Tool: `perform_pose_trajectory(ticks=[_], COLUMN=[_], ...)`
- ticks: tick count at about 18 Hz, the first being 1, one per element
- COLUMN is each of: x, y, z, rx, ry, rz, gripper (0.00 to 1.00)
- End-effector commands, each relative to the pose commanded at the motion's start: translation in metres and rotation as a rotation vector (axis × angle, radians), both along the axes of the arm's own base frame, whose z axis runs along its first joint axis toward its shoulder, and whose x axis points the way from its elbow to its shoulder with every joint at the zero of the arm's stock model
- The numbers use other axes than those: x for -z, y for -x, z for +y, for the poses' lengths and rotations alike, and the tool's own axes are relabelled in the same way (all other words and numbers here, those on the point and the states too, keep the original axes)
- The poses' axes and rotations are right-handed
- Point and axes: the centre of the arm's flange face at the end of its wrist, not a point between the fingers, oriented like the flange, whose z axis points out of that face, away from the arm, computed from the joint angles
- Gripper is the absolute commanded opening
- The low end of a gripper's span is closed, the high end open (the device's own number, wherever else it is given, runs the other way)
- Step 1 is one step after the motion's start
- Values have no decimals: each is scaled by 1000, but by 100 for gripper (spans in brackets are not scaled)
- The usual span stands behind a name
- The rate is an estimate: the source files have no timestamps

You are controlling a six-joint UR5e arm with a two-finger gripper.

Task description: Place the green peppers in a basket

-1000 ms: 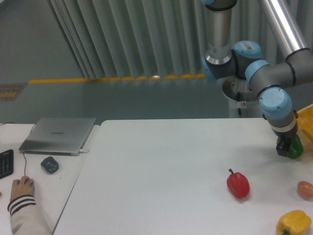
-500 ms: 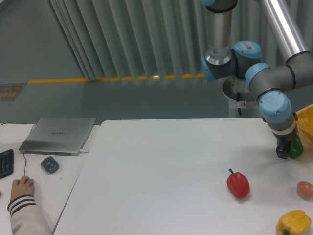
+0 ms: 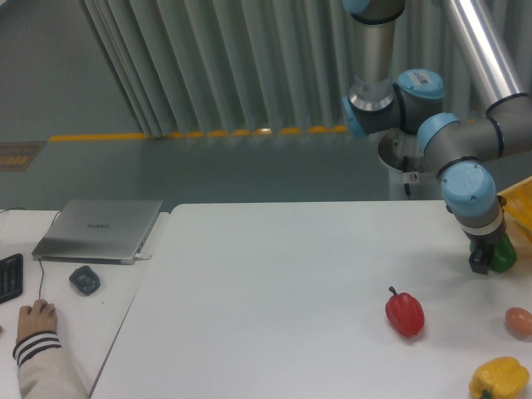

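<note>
— What has changed at your table's right edge over the last second?

— Your two-finger gripper [image 3: 485, 259] has barely moved, sinking slightly beside the glossy dark-green bell pepper [image 3: 501, 256], near the yellow-orange lattice-walled plastic basket [image 3: 520, 204], only a corner of which shows at the frame's edge. The black fingers sit open against the pepper's left side, and it rests on the white tabletop [image 3: 274, 291].

— And what does that mean for the job?

— The pepper is not held: it lies near the basket but not yet in it. The lobed red bell pepper [image 3: 405, 312], the waxy yellow bell pepper [image 3: 499, 379] and the small orange-pink round fruit [image 3: 519, 322] lie where they were, well apart from the gripper, as does the grey laptop [image 3: 100, 229] at far left.
</note>
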Motion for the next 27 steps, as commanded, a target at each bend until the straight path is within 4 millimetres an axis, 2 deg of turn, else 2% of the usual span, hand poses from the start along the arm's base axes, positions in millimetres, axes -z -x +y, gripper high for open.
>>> perform_pose_trajectory(ticks=[12, 24, 27], x=[-17, -5, 3], y=[2, 1, 2], z=[-1, 1, 2], rx=[18, 6, -23], ry=[15, 34, 40], rz=[40, 45, 47], gripper=[100, 100, 100])
